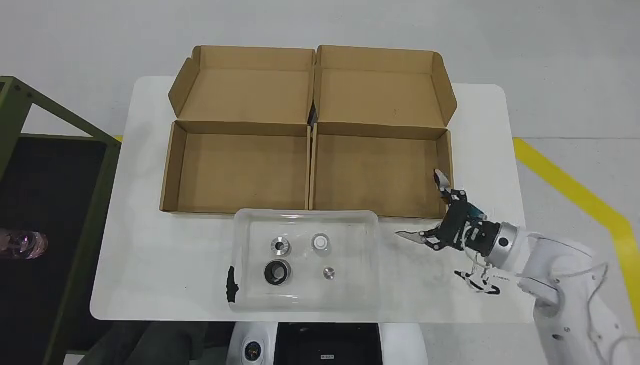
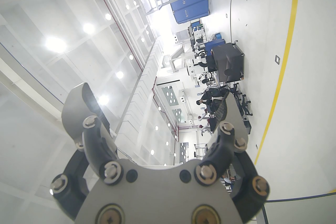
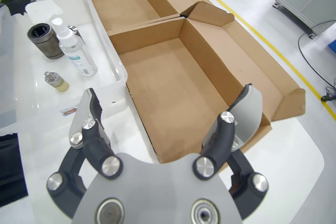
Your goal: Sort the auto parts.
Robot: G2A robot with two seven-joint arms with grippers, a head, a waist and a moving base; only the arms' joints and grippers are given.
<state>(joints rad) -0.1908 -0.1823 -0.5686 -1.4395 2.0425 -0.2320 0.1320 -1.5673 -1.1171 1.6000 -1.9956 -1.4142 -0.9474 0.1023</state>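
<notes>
A clear tray point(image 1: 305, 213) stands at the front edge of the white bench point(image 1: 150, 265). Inside it are 4 things: a dark metal cylinder point(image 3: 43, 40), a small spray bottle point(image 3: 74, 51), a short metal plug point(image 3: 56, 80) with a yellowish lower half, and 1 more metal piece point(image 1: 279, 244), which is partly hidden behind the bottle in the right wrist view. The cylinder, the bottle and the plug stand upright, apart from each other.

Behind the tray, 2 open cardboard boxes stand side by side and touch: the left box point(image 1: 240, 170) and the right box point(image 1: 380, 175), each with its lid folded back.

The right jaws are wide open and hold nothing. They hang over the bench just beside the right end of the tray, near the front corner of the right box. The left jaws are also wide open and hold nothing. They point out across the hall, tilted a little upward.
</notes>
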